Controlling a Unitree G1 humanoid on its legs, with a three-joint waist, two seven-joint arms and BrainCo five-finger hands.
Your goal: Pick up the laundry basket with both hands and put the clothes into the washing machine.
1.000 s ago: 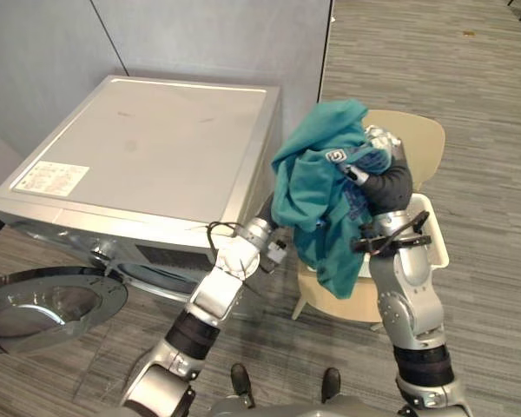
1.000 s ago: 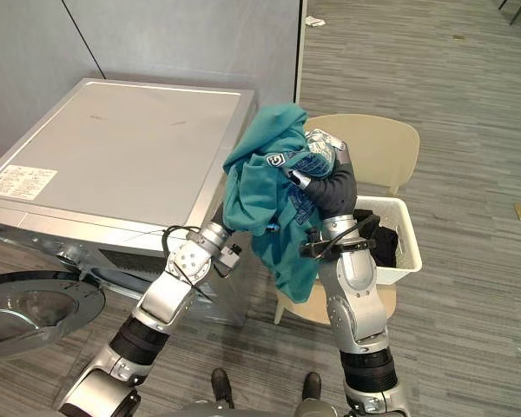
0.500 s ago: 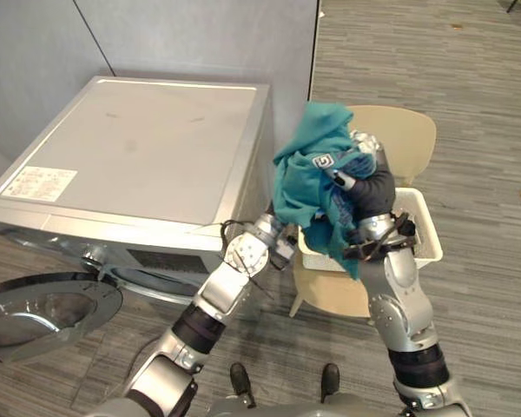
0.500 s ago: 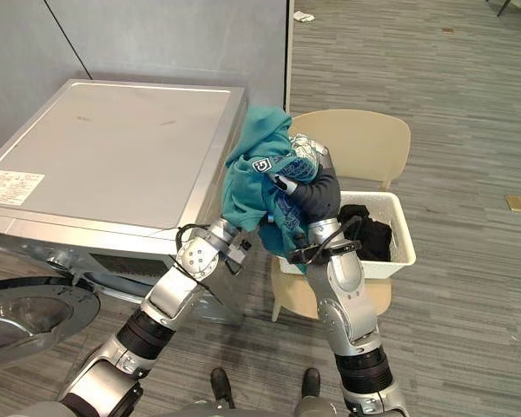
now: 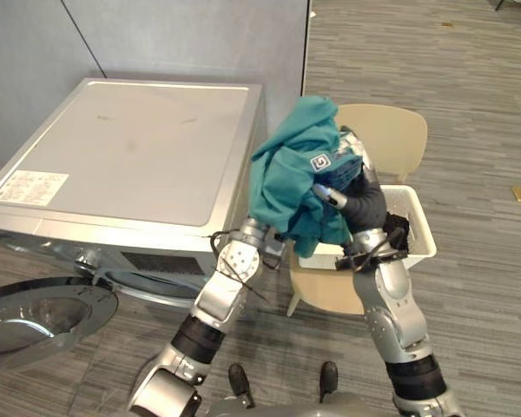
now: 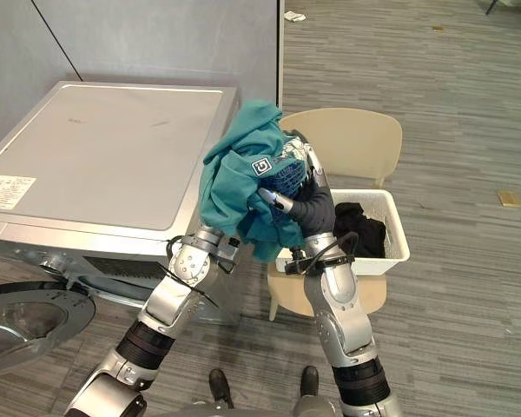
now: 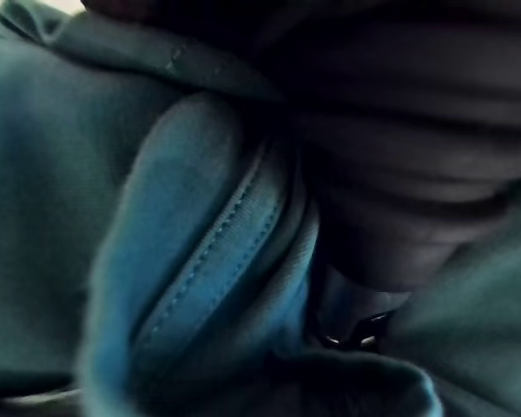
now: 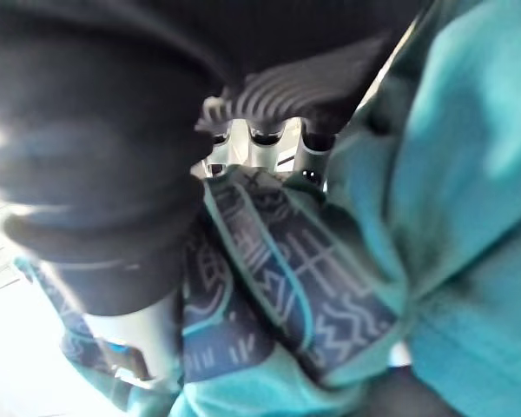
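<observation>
Centre of both eye views, raised between the washing machine [image 5: 130, 148] and the beige chair [image 5: 391, 130]: teal garment [image 5: 291, 169], bunched and still at the right hand [image 5: 363, 200], whose fingers [image 8: 260, 146] are opening over a dark patterned band of it in the right wrist view. Left hand [image 6: 219, 245] goes under the cloth's lower edge, fingers buried, grasp cannot be told; its wrist view gives teal folds and seams close up. Right of centre, eye views: white laundry basket [image 6: 398, 228] on the chair seat, dark clothes [image 6: 360, 228] inside; round door [image 5: 43, 317] open, lower left.
</observation>
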